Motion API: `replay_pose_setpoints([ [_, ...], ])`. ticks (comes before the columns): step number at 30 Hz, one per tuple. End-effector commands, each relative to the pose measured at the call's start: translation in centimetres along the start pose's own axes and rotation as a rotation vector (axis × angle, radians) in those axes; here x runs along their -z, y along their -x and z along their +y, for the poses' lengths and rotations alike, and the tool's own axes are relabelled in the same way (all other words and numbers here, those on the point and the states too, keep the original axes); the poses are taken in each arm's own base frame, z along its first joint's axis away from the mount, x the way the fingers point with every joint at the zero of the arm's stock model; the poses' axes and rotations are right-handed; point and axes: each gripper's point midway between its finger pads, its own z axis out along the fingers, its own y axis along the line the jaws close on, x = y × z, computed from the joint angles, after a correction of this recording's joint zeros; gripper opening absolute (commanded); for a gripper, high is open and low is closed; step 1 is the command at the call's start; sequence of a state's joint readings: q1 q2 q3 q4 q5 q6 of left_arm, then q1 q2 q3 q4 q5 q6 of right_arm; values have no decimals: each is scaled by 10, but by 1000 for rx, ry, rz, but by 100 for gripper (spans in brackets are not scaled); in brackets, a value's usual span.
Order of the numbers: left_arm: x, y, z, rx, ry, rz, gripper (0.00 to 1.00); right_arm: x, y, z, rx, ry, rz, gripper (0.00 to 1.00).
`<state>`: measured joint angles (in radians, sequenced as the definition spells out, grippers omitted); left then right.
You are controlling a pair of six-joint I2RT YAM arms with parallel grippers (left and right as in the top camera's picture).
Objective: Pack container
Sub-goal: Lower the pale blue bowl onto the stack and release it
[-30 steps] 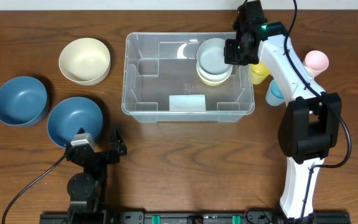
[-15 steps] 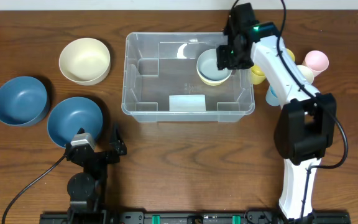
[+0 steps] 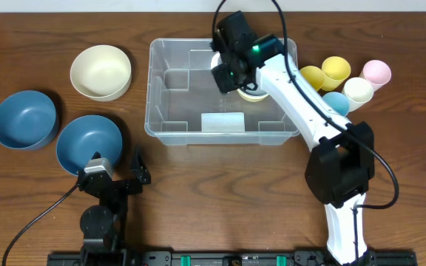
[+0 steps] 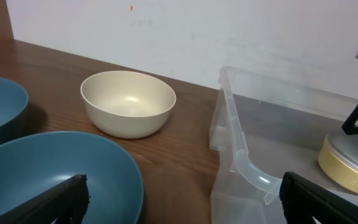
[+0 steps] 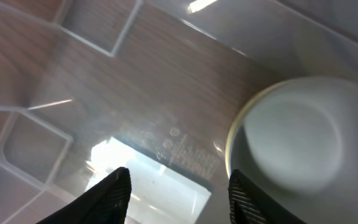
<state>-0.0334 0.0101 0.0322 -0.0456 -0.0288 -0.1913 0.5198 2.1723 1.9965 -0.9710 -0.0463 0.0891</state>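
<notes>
Looking over the table, I can't read any writing, brand or number on anything here. The whitish label patch (image 3: 222, 123) on the front wall of the container (image 3: 154, 111) looks blank. The faint moulded marks (image 5: 188, 152) in its clear floor are too small and blurred to make out.

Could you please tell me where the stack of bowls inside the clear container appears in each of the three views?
Overhead: the stack of bowls is at upper centre, mostly hidden under the right arm.
Left wrist: the stack sits at the far right edge, its cream side showing.
Right wrist: the stack fills the right half, seen from above.
Shared landmark: the container, whose clear wall or floor surrounds the stack in all three.
</notes>
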Motion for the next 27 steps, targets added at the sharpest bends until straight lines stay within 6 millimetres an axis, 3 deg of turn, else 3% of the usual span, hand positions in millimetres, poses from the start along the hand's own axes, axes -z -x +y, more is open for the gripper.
replay_pose_setpoints([
  [1, -2, -18, 6, 6, 17, 45, 98, -9, 2, -5, 20, -27, 1, 52],
  [10, -2, -18, 6, 6, 17, 45, 98, -49, -18, -2, 39, -5, 90, 48],
  [19, -2, -18, 6, 6, 17, 45, 98, -54, -16, 1, 48, -4, 83, 47],
  [27, -2, -18, 6, 6, 17, 45, 98, -78, -31, -11, 34, -27, 141, 46],
])
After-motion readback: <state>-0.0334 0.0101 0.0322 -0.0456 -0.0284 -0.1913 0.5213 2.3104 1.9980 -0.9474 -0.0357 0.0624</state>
